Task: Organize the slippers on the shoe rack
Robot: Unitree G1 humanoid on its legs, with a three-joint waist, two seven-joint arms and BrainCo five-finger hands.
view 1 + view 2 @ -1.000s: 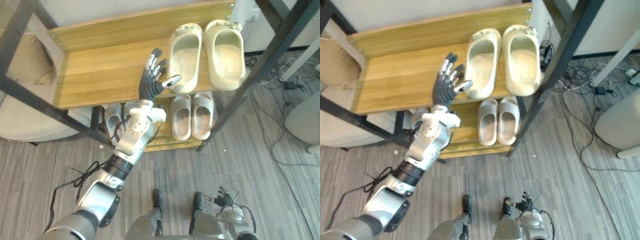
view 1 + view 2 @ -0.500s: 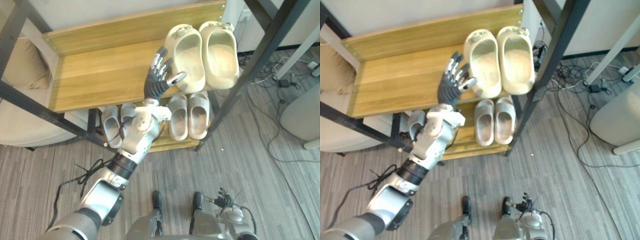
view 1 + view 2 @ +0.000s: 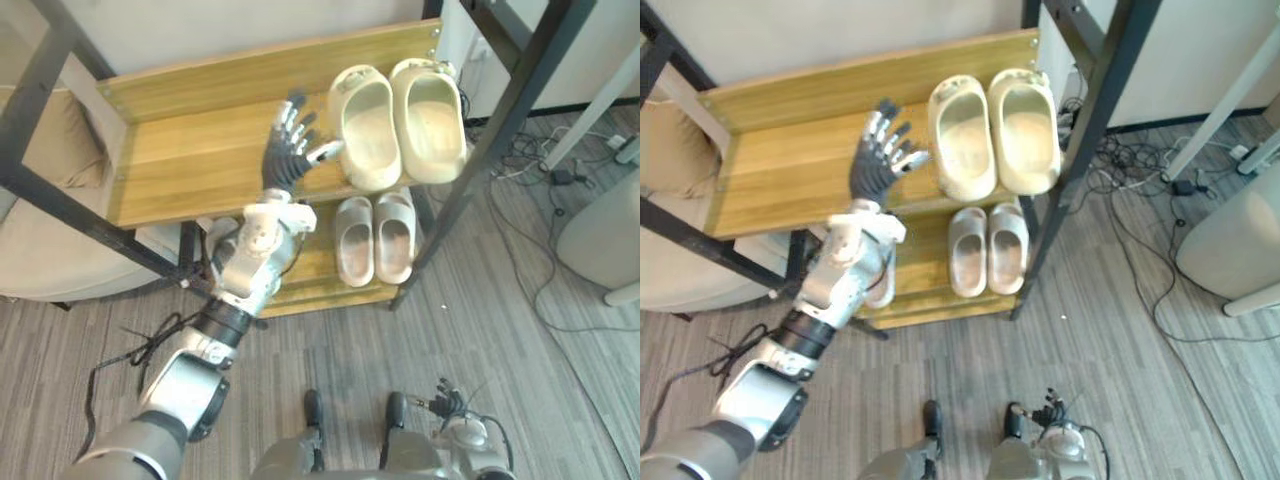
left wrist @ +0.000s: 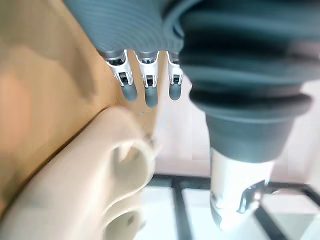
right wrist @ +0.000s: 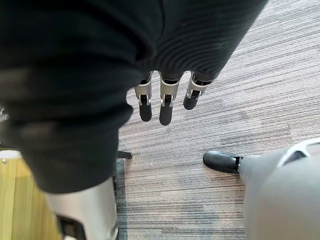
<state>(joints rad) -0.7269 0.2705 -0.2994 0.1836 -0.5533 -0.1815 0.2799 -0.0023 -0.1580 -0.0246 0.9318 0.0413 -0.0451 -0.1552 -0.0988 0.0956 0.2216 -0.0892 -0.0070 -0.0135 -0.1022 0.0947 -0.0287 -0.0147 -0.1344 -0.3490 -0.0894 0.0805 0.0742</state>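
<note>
One shoe rack is seen, built of two smooth, honey-coloured wooden shelves held in a black metal frame and stood on grey, wood-grained floor. Two full pairs of slippers are counted on it. On the right part of the top shelf a pair of large cream slippers is laid side by side and touching, moulded, rounded and matte. A smaller pair of pale grey slippers of the same shape is set on the lower shelf beneath them. Part of one more pale slipper is made out beside the forearm. The left hand is held over the top shelf with fingers spread straight, the thumb just beside the nearer cream slipper; contact cannot be judged. The right hand is hung over the floor, fingers straight, nothing held.
</note>
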